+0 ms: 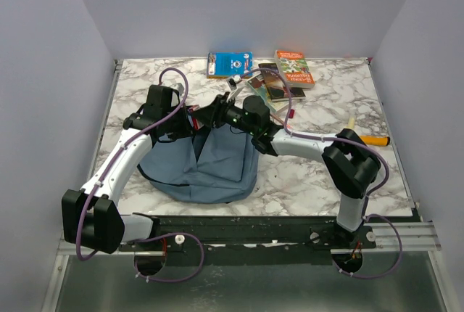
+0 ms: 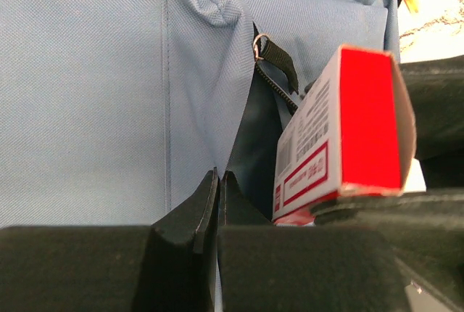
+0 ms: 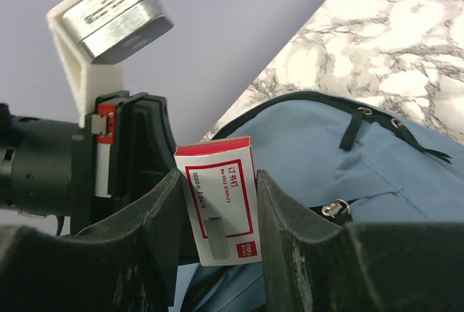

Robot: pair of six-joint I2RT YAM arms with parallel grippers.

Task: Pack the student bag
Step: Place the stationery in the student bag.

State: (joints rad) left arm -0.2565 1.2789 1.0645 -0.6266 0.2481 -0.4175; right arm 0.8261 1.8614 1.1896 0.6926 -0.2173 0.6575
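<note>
Student bag (image 1: pixel 217 174): dusty-blue fabric, lying flat at the left part of the worktop's near edge, with both grippers over its far end.
Right gripper (image 3: pixel 219 181): jaws part-open and clamped on the two narrow sides of a red-and-white box (image 3: pixel 217 199).
Red-and-white box: upright between the right fingers (image 3: pixel 283 210), printed face toward the right wrist camera. The left wrist view shows its lower end at the dark mouth of the bag's open zip. Whether it touches the fabric cannot be told.
Left gripper (image 2: pixel 220 181): jaws pressed tip to tip, right against the bag's pocket seam. Whether a fold of fabric is pinched cannot be told.
Zip pull (image 2: pixel 275 54): black tab on a metal ring, at the top of the open zip line, just beside the box.
Worktop (image 1: pixel 326 174): white marble pattern.
Blue book (image 1: pixel 229 64): flat at the far edge, near the middle.
Orange-and-green book (image 1: pixel 293 67): flat at the far edge, right of the blue one.
Dark book (image 1: pixel 270 87): just nearer than those two, partly under a cable.
Orange-handled tool (image 1: pixel 373 140): by the right edge, well apart from the bag.
</note>
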